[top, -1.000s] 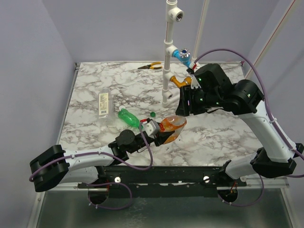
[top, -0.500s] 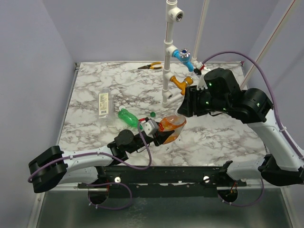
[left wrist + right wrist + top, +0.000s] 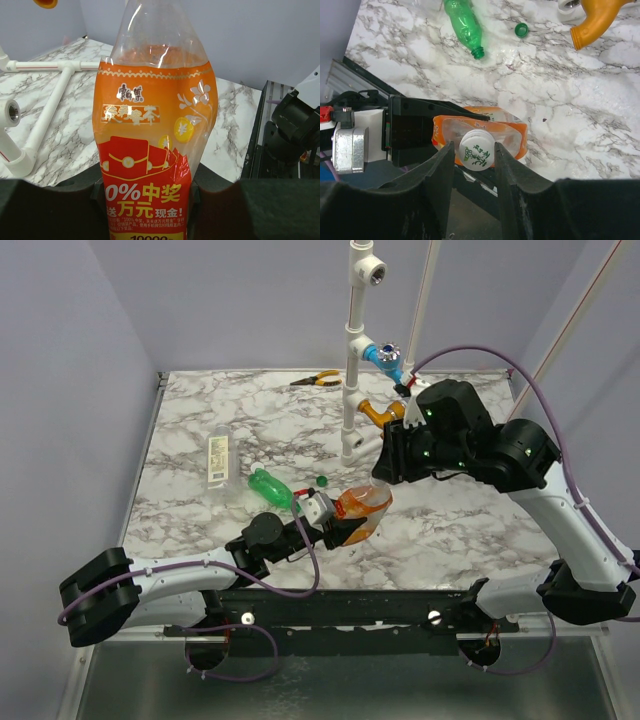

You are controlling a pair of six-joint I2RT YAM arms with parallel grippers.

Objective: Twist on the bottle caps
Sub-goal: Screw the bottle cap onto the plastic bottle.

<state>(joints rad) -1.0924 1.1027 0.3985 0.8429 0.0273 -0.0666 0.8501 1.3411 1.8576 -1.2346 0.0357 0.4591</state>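
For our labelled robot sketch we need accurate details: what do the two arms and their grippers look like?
The left arm and right arm both have white links joined by chunky black housings. Small green lights glow on the right one's. A purple cable loops along each. The left gripper and right gripper have broad black fingers.

White-and-grey marble table (image 3: 200, 410), boxed by plain lilac walls (image 3: 220, 300) left, back and right; white pipe frame (image 3: 354, 365) upright toward far edge; soft, even light.
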